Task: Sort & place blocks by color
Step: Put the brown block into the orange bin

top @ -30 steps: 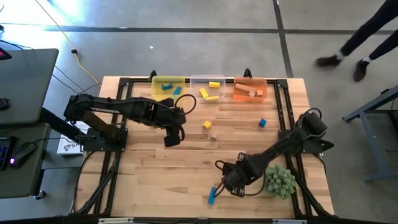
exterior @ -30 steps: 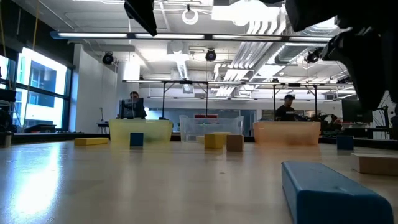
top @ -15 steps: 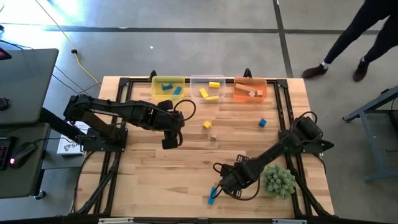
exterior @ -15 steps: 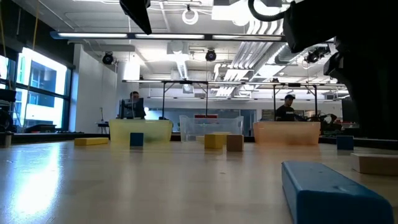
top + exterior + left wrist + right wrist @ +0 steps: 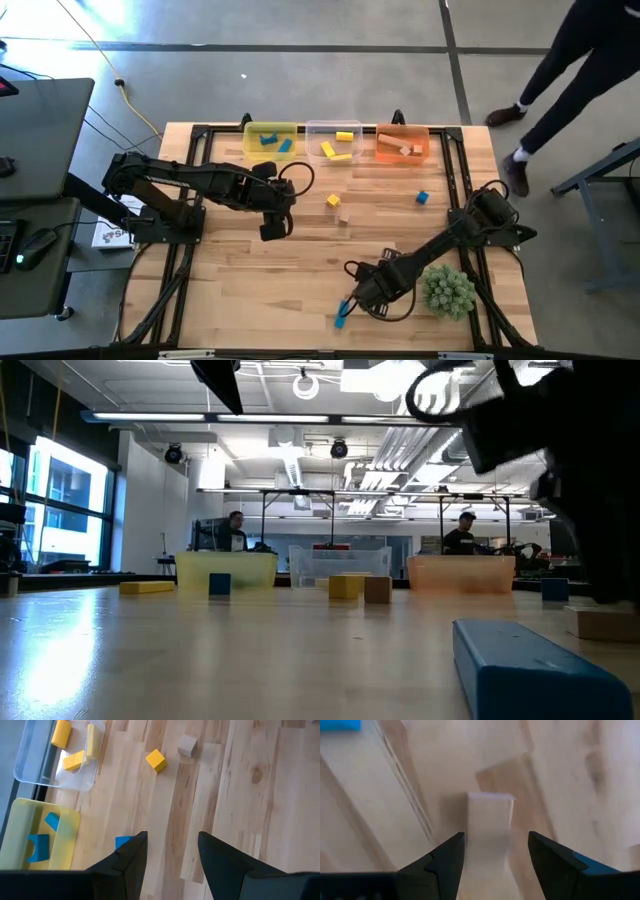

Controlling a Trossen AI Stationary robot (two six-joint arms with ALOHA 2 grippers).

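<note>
Roughly halfway, I'd say; the yellow bin (image 5: 270, 139), clear bin (image 5: 334, 142) and orange bin (image 5: 403, 144) at 12 o'clock each hold a few blocks; loose on the counter (image 5: 300, 260): yellow cube (image 5: 333, 201), tan cube (image 5: 343, 216), blue cube (image 5: 422, 198), blue bar (image 5: 341, 316); right hand (image 5: 495, 865) open over a tan block (image 5: 490, 827) around 5 o'clock; left hand (image 5: 170, 857) open, empty, mid-counter.
</note>
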